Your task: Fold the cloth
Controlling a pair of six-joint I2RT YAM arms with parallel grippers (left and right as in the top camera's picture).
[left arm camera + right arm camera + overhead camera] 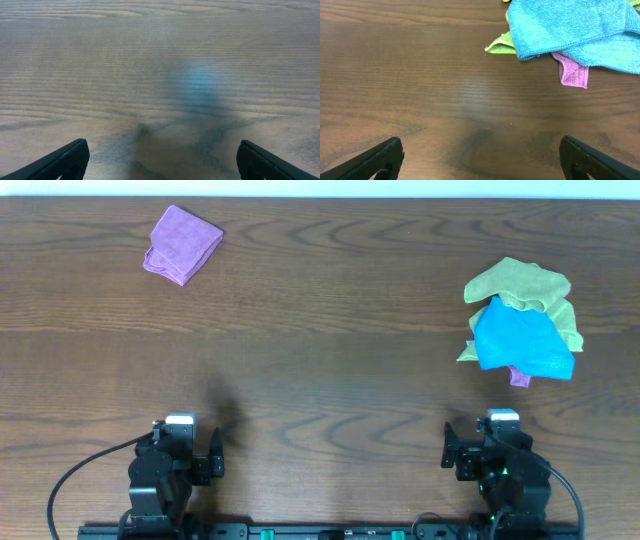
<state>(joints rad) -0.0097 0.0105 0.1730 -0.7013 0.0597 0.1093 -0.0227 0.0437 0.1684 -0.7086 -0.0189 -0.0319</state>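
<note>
cloth bunched at mid-right of frame on green cloth, straight above right pincer, the nearer arm. Left pincer far off. Both wide open, empty.

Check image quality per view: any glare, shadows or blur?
Overhead: even, sharp, one faint shadow on the table lower left. Left wrist: hazy, bluish glare patch above a dark shadow. Right wrist: the cloth crisp, weave visible.

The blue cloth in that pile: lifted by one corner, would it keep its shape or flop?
Probably flops: the blue cloth lies crumpled and draped over the green cloth. It looks like light, fuzzy terry, so likely not slippery. Lifting it may drag the purple cloth tucked beneath it.
</note>
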